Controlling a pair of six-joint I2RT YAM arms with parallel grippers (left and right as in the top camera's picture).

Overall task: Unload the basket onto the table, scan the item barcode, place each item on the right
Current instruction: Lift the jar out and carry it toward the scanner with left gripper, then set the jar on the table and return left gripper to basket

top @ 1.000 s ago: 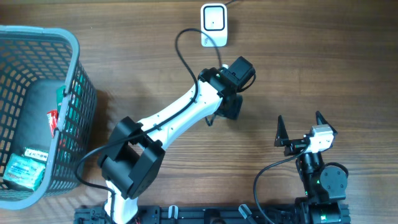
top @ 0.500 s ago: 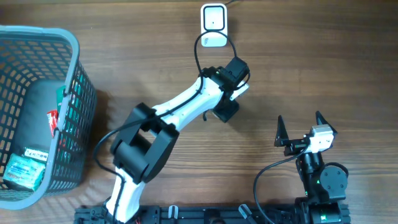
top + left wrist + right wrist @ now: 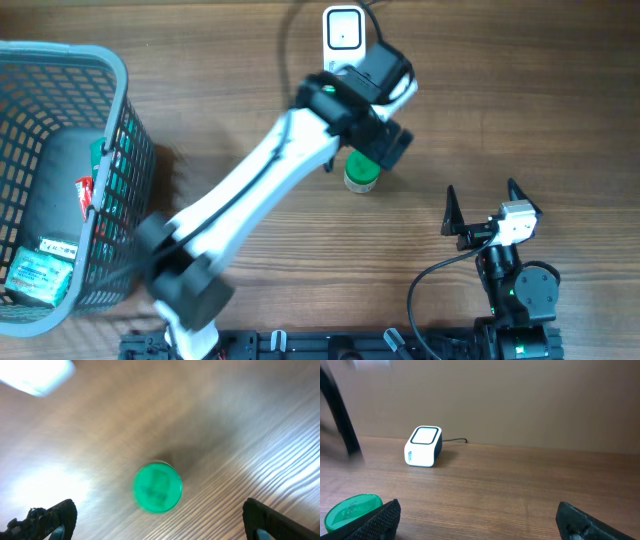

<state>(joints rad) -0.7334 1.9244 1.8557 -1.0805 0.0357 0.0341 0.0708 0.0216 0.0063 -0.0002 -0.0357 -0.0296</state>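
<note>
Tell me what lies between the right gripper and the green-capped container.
Nothing but bare wooden table. In the overhead view the right gripper and the green-capped container have only wood grain between them.

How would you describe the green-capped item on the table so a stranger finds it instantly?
On the wooden table, find the white barcode scanner at the far edge. Just nearer the robot stands a green-capped container. It is the only other loose item on the wood; the rest lie in the grey basket at the left.
</note>
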